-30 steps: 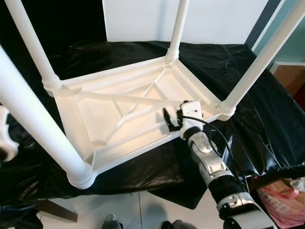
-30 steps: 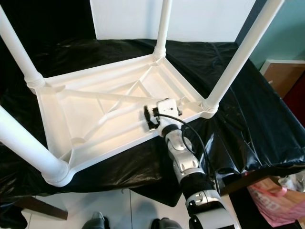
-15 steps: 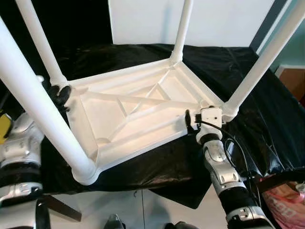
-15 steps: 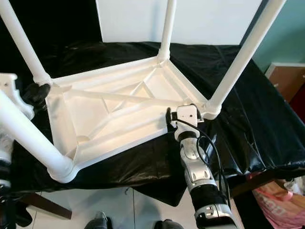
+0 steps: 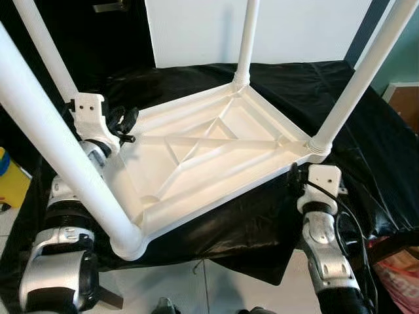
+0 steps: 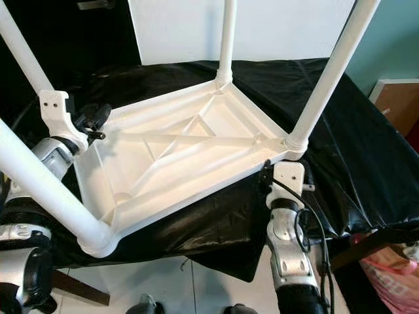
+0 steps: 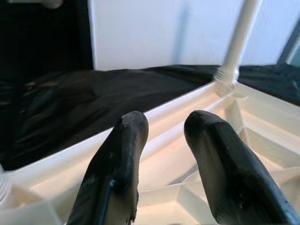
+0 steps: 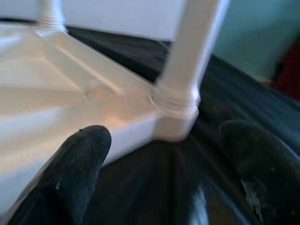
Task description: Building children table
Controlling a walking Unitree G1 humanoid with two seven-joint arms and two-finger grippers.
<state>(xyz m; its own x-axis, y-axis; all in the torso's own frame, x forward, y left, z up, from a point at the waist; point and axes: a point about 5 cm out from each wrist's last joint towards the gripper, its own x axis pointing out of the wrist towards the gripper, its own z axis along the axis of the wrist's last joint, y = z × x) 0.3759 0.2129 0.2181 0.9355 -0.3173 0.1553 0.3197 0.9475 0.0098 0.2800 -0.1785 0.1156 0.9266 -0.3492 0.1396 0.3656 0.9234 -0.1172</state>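
Best to grip the upside-down children's table (image 5: pixel 216 157) on two opposite sides before lifting or turning, keeping the four legs from swinging (all look seated in their corners). Left hand (image 5: pixel 121 124) parted, hovering at the far-left rim, touching nothing certain; right hand (image 8: pixel 164 173) spread wide, empty, just beside the near-right leg (image 8: pixel 187 70) over the black-covered worktop (image 5: pixel 340 111).

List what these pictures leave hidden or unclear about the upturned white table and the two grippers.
- Table: the legs' free ends run off the top or left edge of both eye views.
- Left gripper: its fingers show beside the wrist housing in the eye views, but contact with the table rim is unclear.
- Right gripper: the wrist view is blurred.
- Black sheet: it hides what supports the table.
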